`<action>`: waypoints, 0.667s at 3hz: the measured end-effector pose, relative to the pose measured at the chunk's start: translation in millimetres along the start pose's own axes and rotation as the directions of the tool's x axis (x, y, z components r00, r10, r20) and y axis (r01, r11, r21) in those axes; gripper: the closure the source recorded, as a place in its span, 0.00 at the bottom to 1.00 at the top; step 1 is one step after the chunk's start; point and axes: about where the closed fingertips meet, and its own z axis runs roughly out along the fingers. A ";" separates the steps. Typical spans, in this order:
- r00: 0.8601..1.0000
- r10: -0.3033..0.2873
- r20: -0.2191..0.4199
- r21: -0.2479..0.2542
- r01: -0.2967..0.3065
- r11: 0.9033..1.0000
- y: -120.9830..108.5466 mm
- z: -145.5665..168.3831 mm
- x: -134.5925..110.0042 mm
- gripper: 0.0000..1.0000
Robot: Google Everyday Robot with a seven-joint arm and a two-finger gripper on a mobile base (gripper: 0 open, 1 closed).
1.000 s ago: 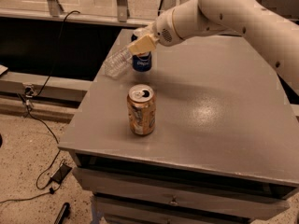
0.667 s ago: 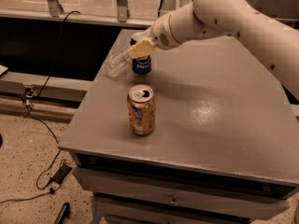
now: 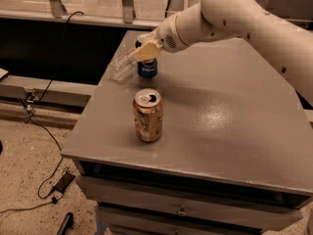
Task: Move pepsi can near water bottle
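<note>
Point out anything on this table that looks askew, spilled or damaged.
The bottle lies on its side, crinkled, at the far left edge of the table, beside the upright pepsi can. The claw is at that can's top. The gold can stands upright. No spill shows.

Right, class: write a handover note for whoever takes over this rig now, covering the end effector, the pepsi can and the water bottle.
End effector: at the top of the pepsi can, over the table's far left part.
Pepsi can: upright, right beside the bottle, which lies on its side by the left edge.
Gold can: upright, nearer the front, apart.
Done: the can sits near the bottle.
Left: probably only freeing the can and withdrawing the arm.
</note>
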 end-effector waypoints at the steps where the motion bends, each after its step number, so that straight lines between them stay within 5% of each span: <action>1: 1.000 -0.001 0.000 -0.004 0.001 1.000 1.5 2.0 -0.4 0.12; 2: 1.000 -0.002 -0.001 -0.007 0.002 1.000 2.9 3.7 -0.7 0.00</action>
